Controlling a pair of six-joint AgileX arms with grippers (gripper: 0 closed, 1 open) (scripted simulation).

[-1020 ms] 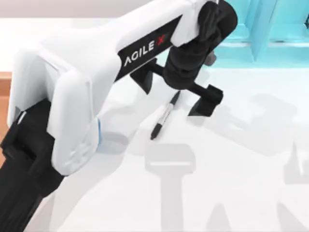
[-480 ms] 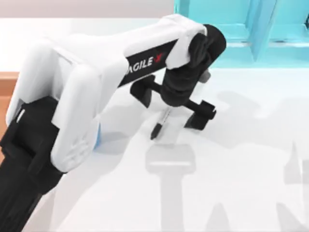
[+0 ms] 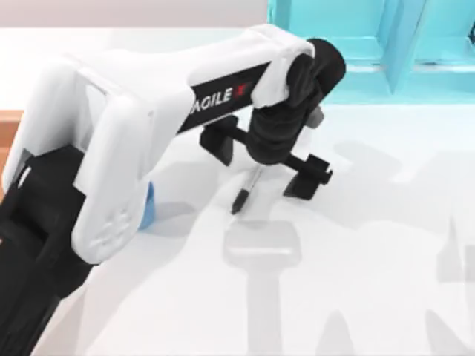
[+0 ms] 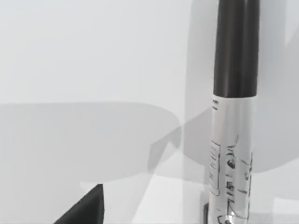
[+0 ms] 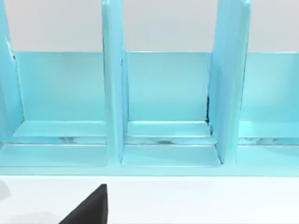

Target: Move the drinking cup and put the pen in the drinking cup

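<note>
Overhead, the left claw (image 3: 265, 161) hangs released, one finger at either side of the pen (image 3: 246, 188), which lies on the white bench (image 3: 356, 245) pointing toward 7 o'clock; the drinking cup (image 3: 148, 205) peeks out at 9 o'clock of the pen, under the arm; the left wrist view adds the pen's (image 4: 232, 116) black cap and printed grey-white barrel; since a second ago the claw has come down over the pen; a turquoise shelf rack (image 5: 163, 107) faces the right wrist camera; whether the right claw is released or clenched cannot be told.

Bright, even light; soft grey shadows cross the table (image 3: 371, 245).
</note>
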